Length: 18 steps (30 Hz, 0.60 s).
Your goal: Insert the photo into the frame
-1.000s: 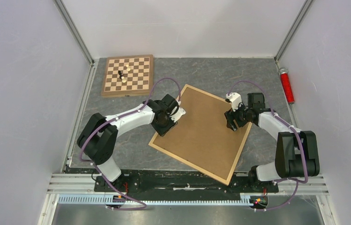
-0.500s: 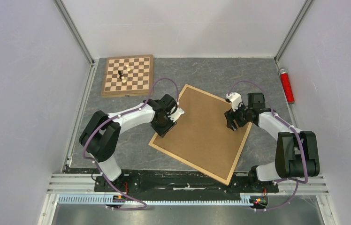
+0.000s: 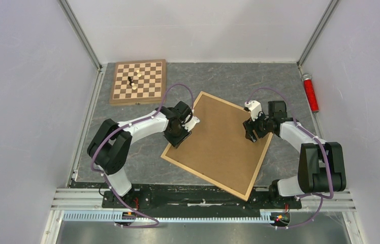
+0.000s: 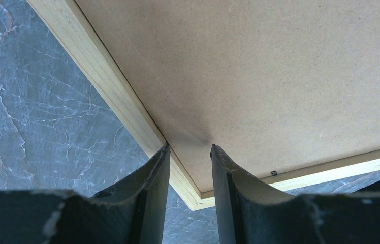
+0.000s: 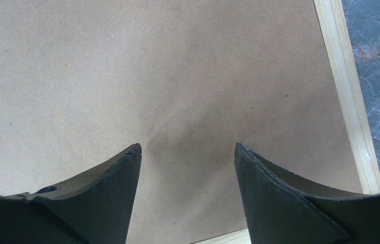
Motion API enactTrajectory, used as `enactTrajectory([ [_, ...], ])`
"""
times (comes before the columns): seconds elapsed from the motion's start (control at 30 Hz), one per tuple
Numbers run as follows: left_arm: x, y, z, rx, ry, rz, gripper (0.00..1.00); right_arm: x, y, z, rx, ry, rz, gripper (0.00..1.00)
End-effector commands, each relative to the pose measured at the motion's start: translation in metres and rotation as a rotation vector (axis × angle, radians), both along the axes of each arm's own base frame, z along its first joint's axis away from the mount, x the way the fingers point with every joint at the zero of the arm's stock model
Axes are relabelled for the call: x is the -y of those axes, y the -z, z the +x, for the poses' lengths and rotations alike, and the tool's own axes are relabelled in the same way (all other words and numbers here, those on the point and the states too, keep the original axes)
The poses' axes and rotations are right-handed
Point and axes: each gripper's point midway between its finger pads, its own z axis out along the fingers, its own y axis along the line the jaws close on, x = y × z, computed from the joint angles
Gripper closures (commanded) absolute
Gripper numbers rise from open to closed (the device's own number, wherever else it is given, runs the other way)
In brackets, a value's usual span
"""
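— Where does the top view sit?
— High overhead, behind the near edge, looking down on the whole surface. The near edge is at 6 o'clock.
— And the wrist views?
— Each looks along its own pincer from very close. The left pincer view has the frame corner at 6 o'clock. The right pincer view has a frame rail at 3 o'clock. All three share the backing board.

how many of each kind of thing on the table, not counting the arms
frame: 1
backing board: 1
chessboard: 1
chess pieces: 3 (1 dark, 2 light)
red cylinder: 1
total: 7
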Motion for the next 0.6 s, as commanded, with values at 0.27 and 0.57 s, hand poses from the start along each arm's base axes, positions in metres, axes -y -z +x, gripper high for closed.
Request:
enactTrajectory([
  [0.27,0.0106,0.0029,0.0009,-0.026,-0.026,-0.043,0.58,-0.0024,-0.0067,0.0019,0.029,-0.009,0.008,0.3],
  [0.57,0.0087,0.0055,-0.0031,-0.041,-0.023,-0.042,0.58,-0.0021,-0.0068,0.0022,0.03,-0.008,0.007,0.3],
])
